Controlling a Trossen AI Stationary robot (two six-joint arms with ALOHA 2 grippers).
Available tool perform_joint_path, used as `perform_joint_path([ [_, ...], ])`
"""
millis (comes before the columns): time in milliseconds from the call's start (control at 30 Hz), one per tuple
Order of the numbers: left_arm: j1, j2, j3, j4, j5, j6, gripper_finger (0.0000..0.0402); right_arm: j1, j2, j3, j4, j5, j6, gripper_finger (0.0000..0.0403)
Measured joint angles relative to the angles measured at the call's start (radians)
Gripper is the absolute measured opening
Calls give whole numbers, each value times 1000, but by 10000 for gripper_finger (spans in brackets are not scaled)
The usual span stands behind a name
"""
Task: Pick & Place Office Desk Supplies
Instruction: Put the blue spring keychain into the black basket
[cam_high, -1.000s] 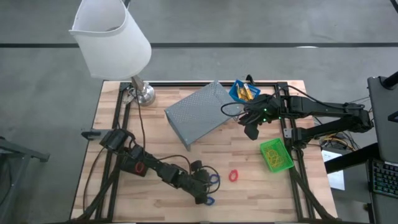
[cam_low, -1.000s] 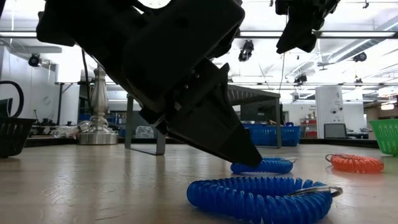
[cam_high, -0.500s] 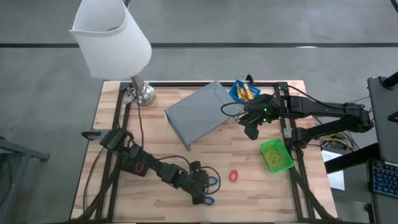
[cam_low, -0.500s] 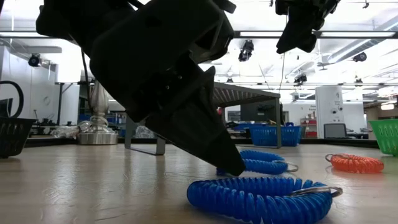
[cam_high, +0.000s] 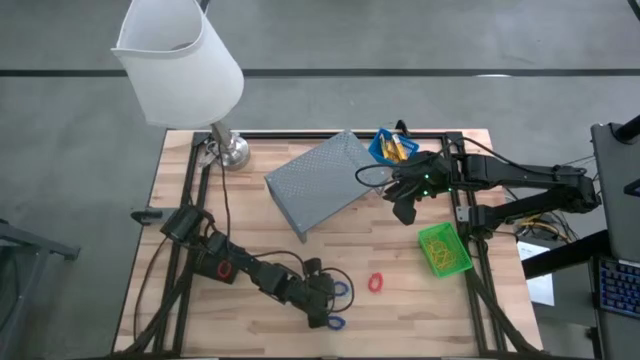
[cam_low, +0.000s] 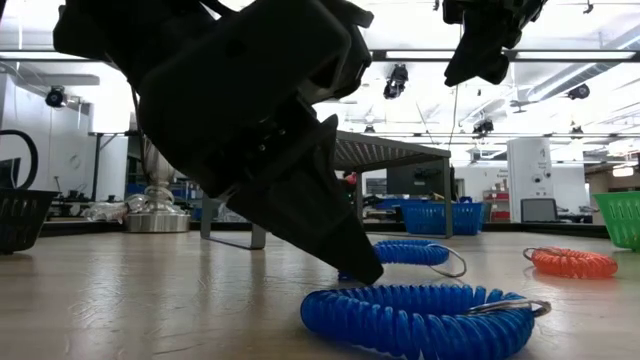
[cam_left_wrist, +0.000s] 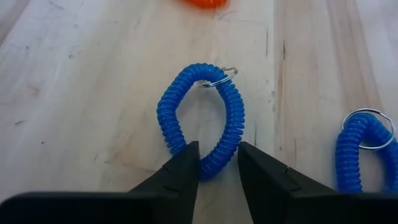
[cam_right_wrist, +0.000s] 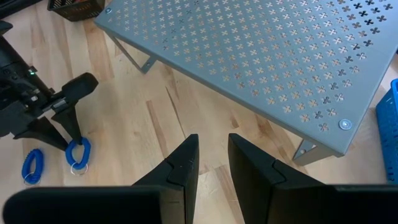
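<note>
A blue loop (cam_left_wrist: 200, 120) lay flat on the bench (cam_left_wrist: 93, 93), its near end between the fingers of the left end effector (cam_left_wrist: 217, 171), which were still partly open. A second blue loop (cam_left_wrist: 360, 149) lay just beside that end effector, a red loop (cam_high: 376, 283) a little beyond. The right end effector (cam_right_wrist: 211, 163) hung above the bench near a grey perforated shelf (cam_right_wrist: 280, 62), fingers slightly apart, holding nothing.
</note>
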Motion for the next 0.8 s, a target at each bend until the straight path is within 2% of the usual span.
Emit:
perform_joint_path([
  [400,0,1,-2,-5,-48,-33,23,0,0,0,0,0,0,84],
  [567,0,-5,3,-10,-56,-32,21,0,0,0,0,0,0,84],
  [800,0,-95,-2,-41,-133,-2,23,0,0,0,0,0,0,84],
])
